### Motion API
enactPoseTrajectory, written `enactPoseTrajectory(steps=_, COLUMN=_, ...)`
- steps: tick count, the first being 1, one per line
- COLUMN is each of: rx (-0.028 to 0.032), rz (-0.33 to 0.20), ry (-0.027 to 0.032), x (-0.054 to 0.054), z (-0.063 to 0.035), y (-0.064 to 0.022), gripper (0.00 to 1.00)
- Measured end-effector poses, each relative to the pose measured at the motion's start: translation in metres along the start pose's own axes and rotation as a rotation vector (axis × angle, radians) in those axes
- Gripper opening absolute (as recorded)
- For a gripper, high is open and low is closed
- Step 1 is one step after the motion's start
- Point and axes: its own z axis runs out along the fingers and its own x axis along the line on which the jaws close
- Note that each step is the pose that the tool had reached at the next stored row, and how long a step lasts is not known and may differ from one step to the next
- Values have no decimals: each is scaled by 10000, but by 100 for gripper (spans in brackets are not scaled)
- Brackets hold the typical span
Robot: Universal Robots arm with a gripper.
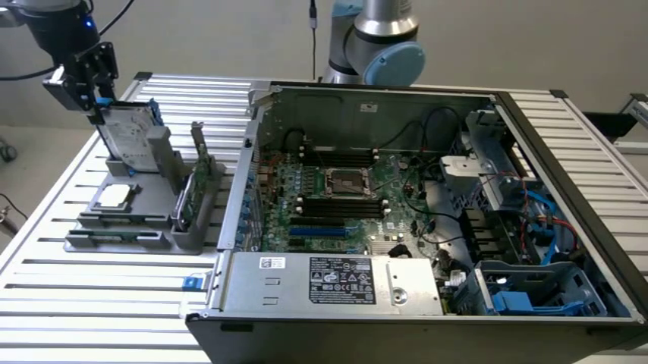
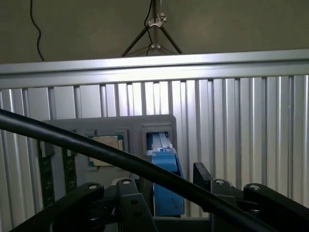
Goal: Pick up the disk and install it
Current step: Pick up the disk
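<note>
Disk (image 1: 130, 136) stands on end (long axis near upright), gripper (image 1: 102, 105) spread apart astride its top edge

A lab — slatted bench (image 1: 102, 303), opened computer case (image 1: 375, 114).

Silver arm, black gripper hardware.
The arm (image 1: 387, 19) is silver with a pale-blue joint cap (image 1: 397, 62); the black gripper (image 1: 99, 97) has linkage bars (image 2: 72, 203) with silver pins, crossed by a thick black cable (image 2: 96, 150).

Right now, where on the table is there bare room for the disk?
Bare table in front of the holder, at the exterior view's lower left, and beyond the case at the upper right. Crowded: the strip between holder and case, and inside the case.
</note>
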Motion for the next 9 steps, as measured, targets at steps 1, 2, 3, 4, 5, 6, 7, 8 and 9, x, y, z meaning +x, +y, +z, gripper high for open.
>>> enactPoseTrajectory(steps=1, rx=-1, rz=-1, ry=-20, x=4, z=7, y=-1, gripper=54)
enactPoseTrajectory(steps=2, rx=-1, rz=-2, ry=-36, x=7, z=15, y=-2, gripper=54)
enactPoseTrajectory(steps=3, rx=-1, rz=-2, ry=-48, x=10, z=23, y=-3, gripper=54)
enactPoseTrajectory(steps=4, rx=-2, rz=-1, ry=-59, x=13, z=31, y=-3, gripper=54)
enactPoseTrajectory(steps=5, rx=-2, rz=-2, ry=-68, x=16, z=39, y=-4, gripper=54)
enactPoseTrajectory(steps=6, rx=-1, rz=-2, ry=-73, x=18, z=47, y=-4, gripper=54)
enactPoseTrajectory(steps=7, rx=-2, rz=-1, ry=-76, x=18, z=54, y=-4, gripper=54)
enactPoseTrajectory(steps=8, rx=-2, rz=-2, ry=-77, x=19, z=62, y=-5, gripper=54)
enactPoseTrajectory(steps=9, rx=-2, rz=-2, ry=-78, x=19, z=68, y=-5, gripper=54)
